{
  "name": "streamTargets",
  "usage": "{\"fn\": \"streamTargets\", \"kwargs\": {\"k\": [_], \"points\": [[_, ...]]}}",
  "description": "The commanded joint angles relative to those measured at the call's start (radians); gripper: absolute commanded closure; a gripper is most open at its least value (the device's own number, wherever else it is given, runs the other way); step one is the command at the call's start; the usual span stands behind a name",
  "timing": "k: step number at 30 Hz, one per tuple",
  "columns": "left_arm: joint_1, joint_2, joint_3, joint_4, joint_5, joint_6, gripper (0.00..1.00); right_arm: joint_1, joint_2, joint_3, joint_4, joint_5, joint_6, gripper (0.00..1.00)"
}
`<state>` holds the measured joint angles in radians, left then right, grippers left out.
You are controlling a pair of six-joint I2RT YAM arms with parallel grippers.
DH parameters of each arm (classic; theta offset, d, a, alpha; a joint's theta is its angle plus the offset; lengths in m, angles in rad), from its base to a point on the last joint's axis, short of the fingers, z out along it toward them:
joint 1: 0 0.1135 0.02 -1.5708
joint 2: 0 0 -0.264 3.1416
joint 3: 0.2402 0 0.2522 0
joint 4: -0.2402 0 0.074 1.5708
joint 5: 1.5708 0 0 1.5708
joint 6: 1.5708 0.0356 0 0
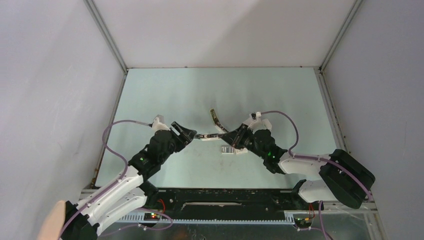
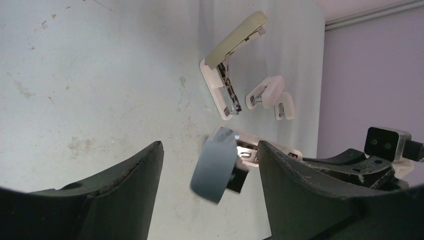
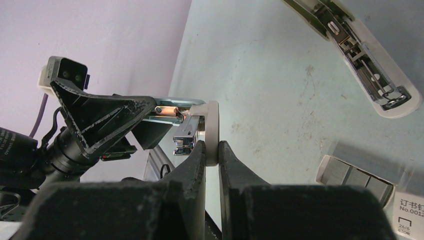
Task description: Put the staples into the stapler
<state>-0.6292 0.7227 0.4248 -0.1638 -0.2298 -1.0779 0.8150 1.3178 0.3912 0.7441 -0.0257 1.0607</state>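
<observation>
My right gripper [image 3: 211, 147] is shut on the white base of a stapler [image 3: 212, 125] and holds it above the table. The stapler's blue-grey lid [image 2: 215, 170] is swung open and its metal magazine [image 3: 185, 140] is exposed. My left gripper [image 2: 210, 145] is open, with one finger on each side of that lid and not gripping it. From above, both grippers [image 1: 186, 134] [image 1: 231, 139] meet at the stapler [image 1: 204, 136] in mid-table. The staples [image 3: 350, 176], grey striped blocks in a white tray, lie on the table [image 1: 228, 150] beside my right gripper.
A second stapler [image 2: 230, 65] with a beige top lies opened on the table [image 1: 215, 120] just behind the grippers; it also shows in the right wrist view [image 3: 365, 60]. A labelled white staple box [image 3: 410, 215] sits by the tray. Grey walls enclose the table [image 1: 165, 90].
</observation>
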Motion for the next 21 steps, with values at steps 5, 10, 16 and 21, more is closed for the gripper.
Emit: {"fn": "streamTargets", "kwargs": {"k": [5, 10, 16, 21], "points": [[-0.004, 0.012, -0.013, 0.091, -0.084, -0.081, 0.35, 0.035, 0.047, 0.006, 0.142, 0.026, -0.030, 1.00], [-0.004, -0.015, -0.029, 0.112, -0.131, -0.077, 0.51, 0.040, 0.075, -0.003, 0.176, 0.026, -0.039, 1.00], [0.007, -0.011, -0.018, 0.110, -0.178, -0.043, 0.73, 0.041, 0.104, -0.016, 0.221, 0.023, -0.057, 1.00], [0.068, 0.002, -0.011, 0.188, -0.163, 0.059, 0.81, 0.032, 0.110, -0.022, 0.226, 0.013, -0.104, 0.89]]}}
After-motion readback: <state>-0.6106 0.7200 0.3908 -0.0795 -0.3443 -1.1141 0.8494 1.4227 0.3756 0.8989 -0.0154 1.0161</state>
